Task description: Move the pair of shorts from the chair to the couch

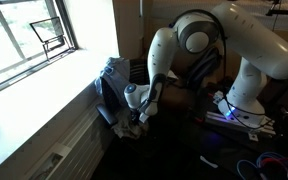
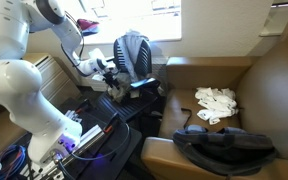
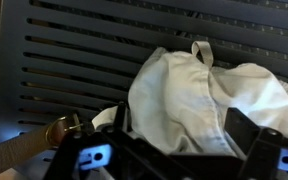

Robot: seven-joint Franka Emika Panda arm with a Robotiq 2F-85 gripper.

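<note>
Shorts: the pale grey-and-white fabric pair of shorts (image 2: 134, 52) lies heaped on the dark slatted chair (image 3: 64, 60). In the wrist view the cloth fills the picture from the centre toward 3 o'clock, and a small loop stands up at the heap's 12 o'clock.
Jaws: apart. One black finger (image 3: 84, 158) sits at 7 o'clock of the wrist view and its partner at 4 o'clock, with the cloth bulging between them. Whether either one presses on the fabric I cannot tell.
Arm: the white jointed robot arm (image 1: 239, 50) bends down from 2 o'clock toward the chair in an exterior view, its wrist just beside the heap.
Couch: the brown leather couch (image 2: 274, 90) stands at 3 o'clock from the chair in an exterior view, well apart from the shorts.
On the couch: a crumpled white cloth (image 2: 216, 102) rests on the seat. A black fabric bundle with a strap (image 2: 224, 148) lies at its 6 o'clock, near the front edge.
Window: a bright framed window (image 1: 24, 35) shows at 10 o'clock in an exterior view, its sill running beside the chair.
</note>
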